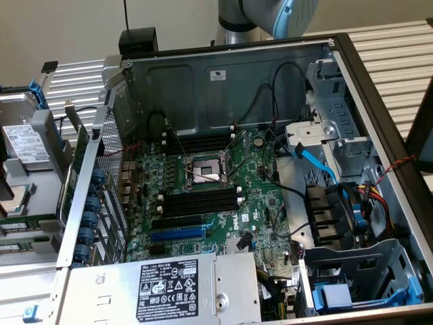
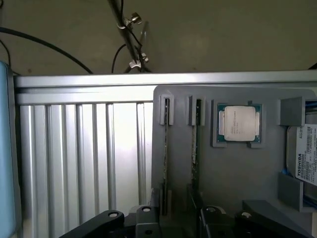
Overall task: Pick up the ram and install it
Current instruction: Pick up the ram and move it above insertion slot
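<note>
Wrist view: 2 ram sticks stood on edge in a grey tray (image 2: 223, 178), each in its own narrow groove, side by side and parallel. One ram stick (image 2: 196, 148) was just beside 1 processor chip (image 2: 239, 124), which lay flat in a square pocket of the same tray. The other ram stick (image 2: 166, 148) was on the far side of the first, near the tray's edge by the ribbed metal table (image 2: 79, 158). 1 hard drive (image 2: 303, 158) with a white label lay past the chip.

The gripper (image 2: 177, 225) hung over the tray at the sticks' near ends, its jaws spread wide and closed on nothing. Neither stick was gripped.

In the exterior view, 1 arm (image 1: 270, 17) reached in above 1 open computer case (image 1: 379, 101). Its motherboard (image 1: 257, 203) carried 1 processor socket (image 1: 205, 170) between 2 banks of black memory slots, 1 bank (image 1: 199, 143) toward the case's back wall and 1 bank (image 1: 199, 201) toward the power supply (image 1: 169, 288). 1 blue slot (image 1: 177, 234) lay just beside the nearer bank. 1 blue cable (image 1: 318, 162) ran along the exterior view's right.
</note>
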`<state>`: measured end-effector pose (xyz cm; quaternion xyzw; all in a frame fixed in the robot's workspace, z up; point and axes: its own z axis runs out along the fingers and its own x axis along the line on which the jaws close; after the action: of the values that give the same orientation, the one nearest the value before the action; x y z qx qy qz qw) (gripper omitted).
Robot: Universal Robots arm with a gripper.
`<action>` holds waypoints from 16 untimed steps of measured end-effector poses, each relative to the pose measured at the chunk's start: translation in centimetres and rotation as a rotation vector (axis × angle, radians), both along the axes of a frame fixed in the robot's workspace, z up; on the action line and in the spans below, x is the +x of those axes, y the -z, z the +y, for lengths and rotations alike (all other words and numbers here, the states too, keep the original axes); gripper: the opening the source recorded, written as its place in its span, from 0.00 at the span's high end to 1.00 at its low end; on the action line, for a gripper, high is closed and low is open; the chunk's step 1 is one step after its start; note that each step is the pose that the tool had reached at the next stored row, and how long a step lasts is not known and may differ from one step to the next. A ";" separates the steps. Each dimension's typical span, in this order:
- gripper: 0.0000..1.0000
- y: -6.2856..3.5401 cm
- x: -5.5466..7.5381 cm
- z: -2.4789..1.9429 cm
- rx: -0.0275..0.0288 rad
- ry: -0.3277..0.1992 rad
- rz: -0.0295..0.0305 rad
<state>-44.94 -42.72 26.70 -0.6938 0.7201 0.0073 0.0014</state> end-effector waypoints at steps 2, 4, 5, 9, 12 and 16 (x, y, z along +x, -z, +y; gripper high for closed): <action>0.64 0.18 0.0 0.03 -0.0118 0.000 0.0000; 0.64 0.37 0.0 0.17 -0.0227 0.000 0.0000; 0.64 0.46 0.0 0.23 -0.0258 0.000 -0.0001; 0.64 0.78 0.0 0.23 -0.0261 0.000 0.0000; 0.64 1.00 0.0 0.23 -0.0261 0.000 -0.0001; 0.64 1.14 0.0 0.23 -0.0263 0.000 0.0002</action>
<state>-44.94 -42.49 25.56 -0.6938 0.7201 -0.0021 -0.0078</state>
